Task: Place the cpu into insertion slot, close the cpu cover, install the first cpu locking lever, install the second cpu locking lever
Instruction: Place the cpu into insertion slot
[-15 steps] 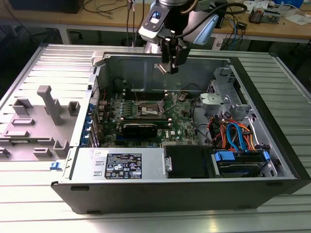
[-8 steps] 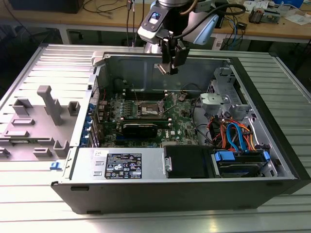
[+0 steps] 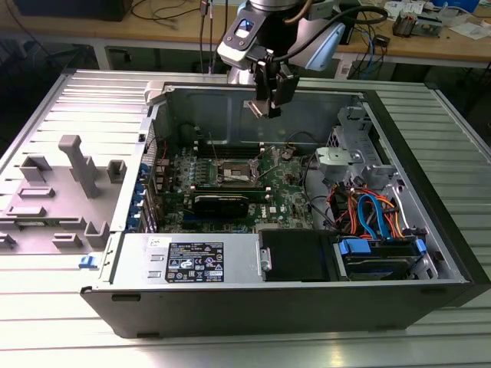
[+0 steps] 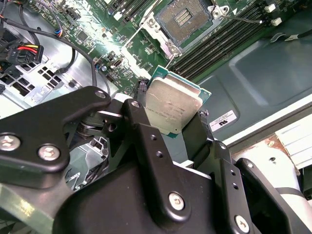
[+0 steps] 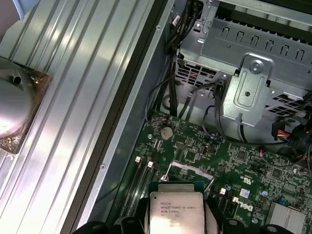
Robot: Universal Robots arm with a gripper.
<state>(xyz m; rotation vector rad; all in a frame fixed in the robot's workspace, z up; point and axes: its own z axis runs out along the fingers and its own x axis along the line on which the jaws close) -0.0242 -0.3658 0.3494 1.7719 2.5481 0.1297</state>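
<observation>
In the exterior view the gripper (image 3: 268, 110) hangs on a near-vertical wrist above the open computer case (image 3: 307, 310), near the rear wall's rim, with free air on every side. It is clamped on the cpu (image 3: 255, 108). The insertion slot (image 3: 234, 173) lies on the green circuit board (image 3: 288, 192), toward six o'clock from the gripper and well apart. The case sits on a ribbed metal table (image 3: 69, 115), and a wooden bench (image 3: 169, 32) runs behind.

In the second wrist view black fingers (image 4: 141, 131) pinch the cpu's opposite edges, silver top showing. The insertion slot beyond lies uncovered, with memory slots (image 4: 219, 41) just beside it.

In the first wrist view the cpu hovers over the board, with the drive cage (image 5: 253, 58) and cables (image 5: 170, 92) well apart from it.
</observation>
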